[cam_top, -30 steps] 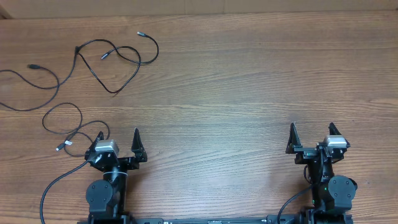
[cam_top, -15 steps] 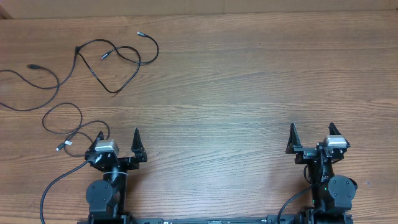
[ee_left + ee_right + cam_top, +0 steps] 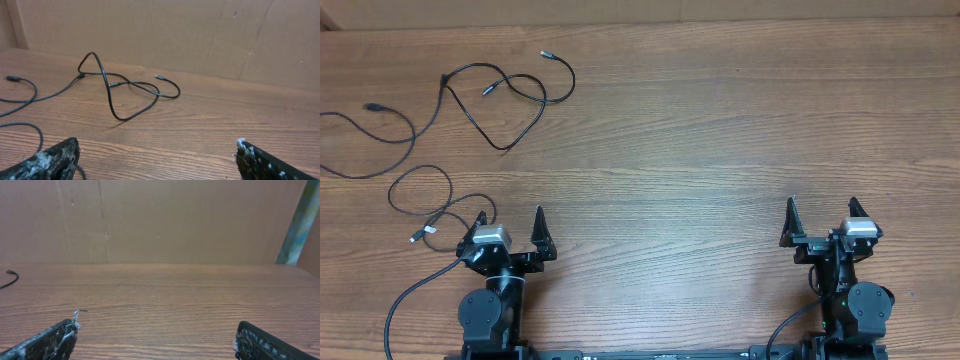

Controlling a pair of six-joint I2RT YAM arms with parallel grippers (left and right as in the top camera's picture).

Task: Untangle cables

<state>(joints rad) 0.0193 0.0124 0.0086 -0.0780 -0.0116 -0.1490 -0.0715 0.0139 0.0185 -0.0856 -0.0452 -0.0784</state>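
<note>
Wood grain is running across the whole table (image 3: 720,130), and at its near edge both arms are sitting parked. The left gripper (image 3: 510,228) is resting with its fingers spread wide and nothing between them; the right gripper (image 3: 823,221) is doing the same at the opposite near corner. I'd guess they are waiting in a ready pose, jaws open so either can drop straight onto a cord.

All the cables are lying on the left half. Nearest, just beside the left gripper, one cable (image 3: 425,195) is curling in a loose loop with its plug end (image 3: 415,238) pointing toward the near-left. Farther out, a second cable (image 3: 390,150) is sweeping off the left edge, crossing the strand that runs to the farthest cable. Farthest, a third strand (image 3: 510,95) is crossing over itself, one loop arching up off the wood in the left wrist view (image 3: 100,75); that crossing is not the only one remaining.

The right gripper is facing mostly bare wood, so the left arm seems better placed for the next reach.
</note>
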